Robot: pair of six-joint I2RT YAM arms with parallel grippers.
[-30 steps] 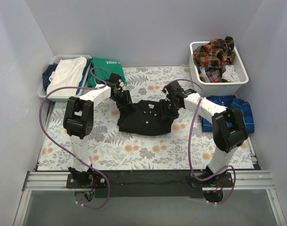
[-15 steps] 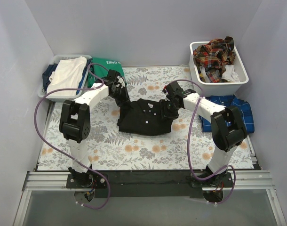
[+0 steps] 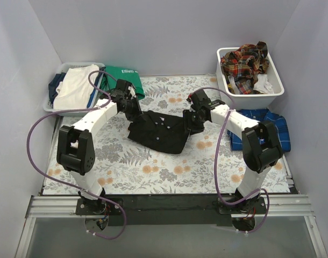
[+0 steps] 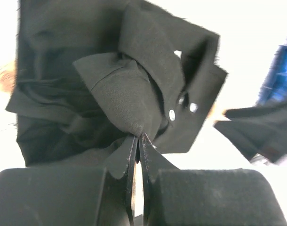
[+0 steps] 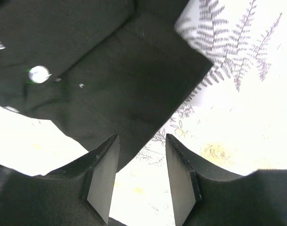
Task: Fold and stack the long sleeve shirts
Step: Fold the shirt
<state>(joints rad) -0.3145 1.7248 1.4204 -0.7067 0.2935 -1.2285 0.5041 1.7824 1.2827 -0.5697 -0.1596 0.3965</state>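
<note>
The floral worktop (image 3: 153,172) filled the middle of the frame. The left arm (image 3: 94,118) bent at its elbow low on the left and reached up toward centre, and the right arm (image 3: 234,121) mirrored it from the right. The black shirt (image 3: 158,131) lay crumpled at centre between them. The blue plaid shirt (image 3: 274,121) lay at the right edge. The left fingers (image 4: 129,153) were pressed together, pinching a fold of the black shirt. The right fingers (image 5: 103,179) stood spread over its corner.
</note>
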